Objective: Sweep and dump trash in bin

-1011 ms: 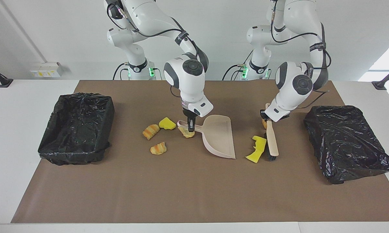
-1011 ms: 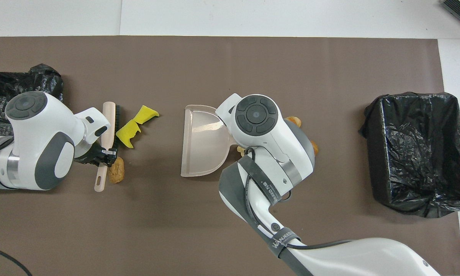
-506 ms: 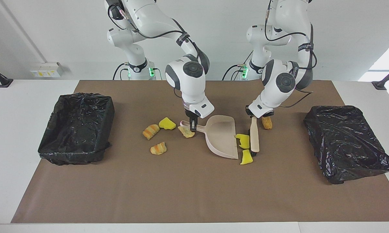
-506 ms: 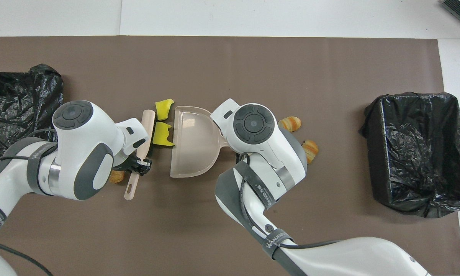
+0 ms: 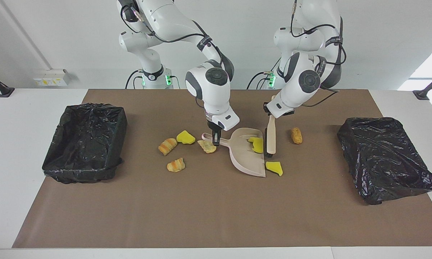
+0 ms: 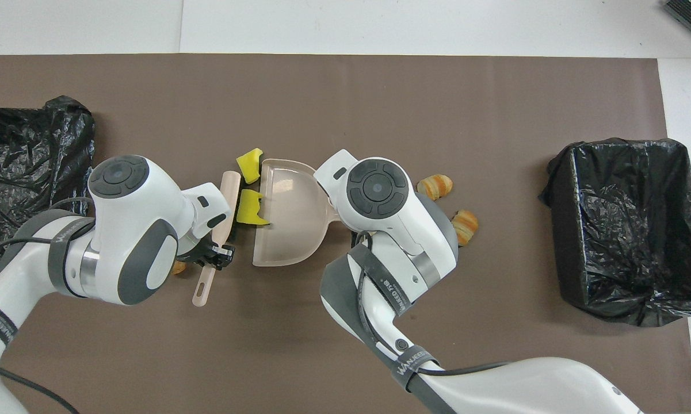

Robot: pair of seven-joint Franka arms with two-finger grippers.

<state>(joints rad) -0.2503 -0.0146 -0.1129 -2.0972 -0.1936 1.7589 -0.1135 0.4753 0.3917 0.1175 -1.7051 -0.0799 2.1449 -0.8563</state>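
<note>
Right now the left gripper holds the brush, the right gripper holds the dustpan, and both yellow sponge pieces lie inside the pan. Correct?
Not quite. The facing view shows only one yellow sponge piece inside the dustpan; the other yellow piece lies on the mat at its open edge. The left gripper holds the brush; the right gripper holds the dustpan.

text: "WANJEED" | on: black strap of right arm [image 6: 412, 361] | other text: none legible
</note>
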